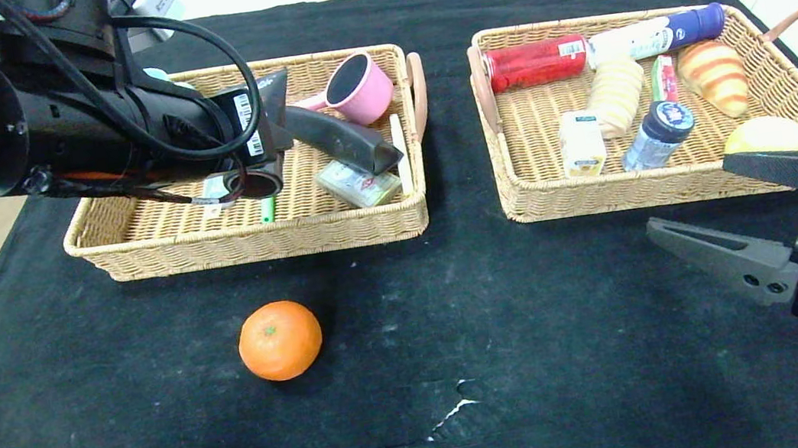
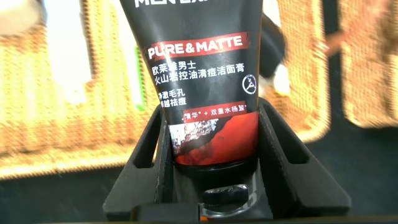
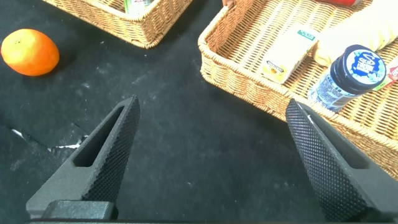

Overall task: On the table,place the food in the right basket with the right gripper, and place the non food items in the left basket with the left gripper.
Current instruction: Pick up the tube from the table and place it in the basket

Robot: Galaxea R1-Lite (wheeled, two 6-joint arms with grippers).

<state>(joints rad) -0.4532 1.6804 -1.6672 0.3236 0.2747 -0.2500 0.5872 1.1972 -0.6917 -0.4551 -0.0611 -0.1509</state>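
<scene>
Beside orange fruit (image 1: 280, 340), bare table (image 1: 574, 324)

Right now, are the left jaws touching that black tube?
Touching. The left wrist view shows the left gripper with its jaws pressed against both sides of the black tube, no gap visible.

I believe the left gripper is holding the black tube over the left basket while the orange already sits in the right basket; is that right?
Not quite. The orange is not in the right basket; it lies on the table, in front of the left basket, as the head view shows. The rest holds: the left gripper grips the black tube over the left basket.
</scene>
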